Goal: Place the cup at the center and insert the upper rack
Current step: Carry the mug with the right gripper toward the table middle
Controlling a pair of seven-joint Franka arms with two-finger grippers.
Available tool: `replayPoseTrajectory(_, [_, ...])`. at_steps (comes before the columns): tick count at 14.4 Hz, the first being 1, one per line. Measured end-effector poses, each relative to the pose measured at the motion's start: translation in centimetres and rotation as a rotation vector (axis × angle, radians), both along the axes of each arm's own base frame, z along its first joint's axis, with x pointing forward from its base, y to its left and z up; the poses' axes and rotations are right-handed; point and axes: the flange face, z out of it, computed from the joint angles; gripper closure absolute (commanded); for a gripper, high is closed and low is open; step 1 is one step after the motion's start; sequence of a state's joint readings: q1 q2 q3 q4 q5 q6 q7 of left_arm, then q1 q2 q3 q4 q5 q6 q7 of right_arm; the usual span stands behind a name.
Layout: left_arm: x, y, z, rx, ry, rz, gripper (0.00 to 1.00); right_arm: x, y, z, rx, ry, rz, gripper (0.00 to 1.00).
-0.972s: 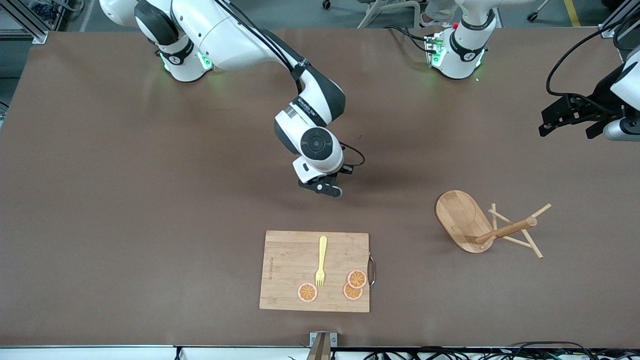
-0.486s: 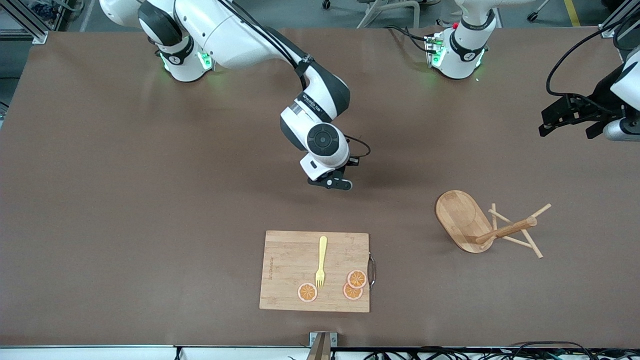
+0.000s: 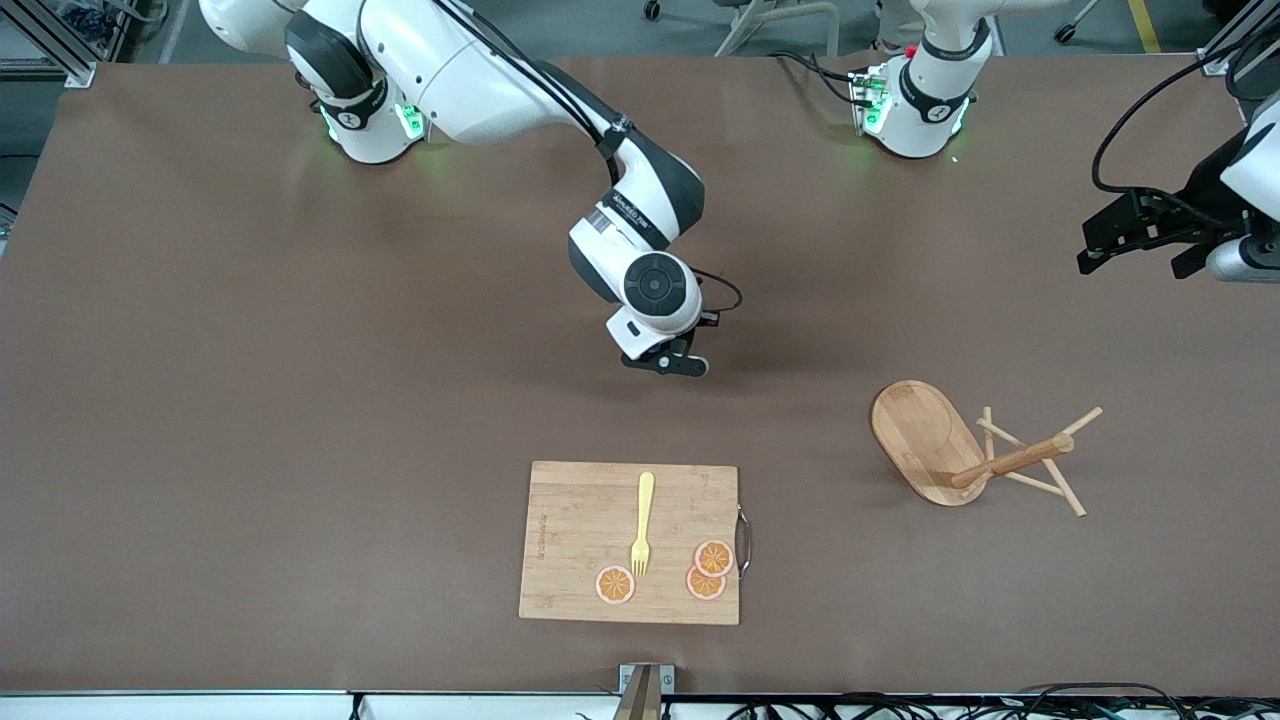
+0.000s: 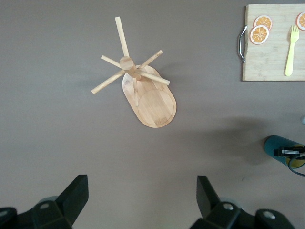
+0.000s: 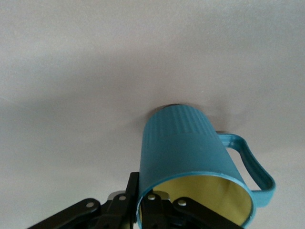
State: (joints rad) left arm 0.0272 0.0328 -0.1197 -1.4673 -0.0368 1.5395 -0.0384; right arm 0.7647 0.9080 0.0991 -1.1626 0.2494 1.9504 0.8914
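Right hand [image 3: 668, 362], over the middle of the matte brown bench [image 3: 250, 400], is clamped on the rim of the cup [image 5: 190, 157], a ribbed teal mug with a glossy yellow interior and loop handle. The upper rack [image 3: 965, 455] stands upright toward the left arm's end of the bench, its smooth oval bamboo base flat, thin round pegs crossing the post. Left hand [image 4: 143, 202] hangs over that end, fingers spread wide and empty.

even overhead light (soft shadows)
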Motion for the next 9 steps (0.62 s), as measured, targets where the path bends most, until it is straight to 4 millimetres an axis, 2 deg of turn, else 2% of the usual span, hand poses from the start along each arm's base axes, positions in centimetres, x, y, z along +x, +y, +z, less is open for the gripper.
replayPoseTrajectory(1, [0.0, 0.0, 0.0, 0.0, 0.0, 0.0, 0.0, -0.1, 0.1, 0.0, 0.0, 0.0, 0.001, 0.77])
replayPoseTrajectory(3, [0.0, 0.0, 0.0, 0.0, 0.0, 0.0, 0.0, -0.1, 0.1, 0.0, 0.001, 0.0, 0.001, 0.0])
replayPoseTrajectory(7, [0.0, -0.3, 0.0, -0.004, 0.002, -0.004, 0.0, 0.2, 0.4, 0.9, 0.012, -0.007, -0.018, 0.0])
replayPoseTrajectory(9, [-0.2, -1.1, -0.1, -0.015, 0.014, -0.018, 0.0, 0.4, 0.6, 1.9, 0.019, -0.016, -0.039, 0.0])
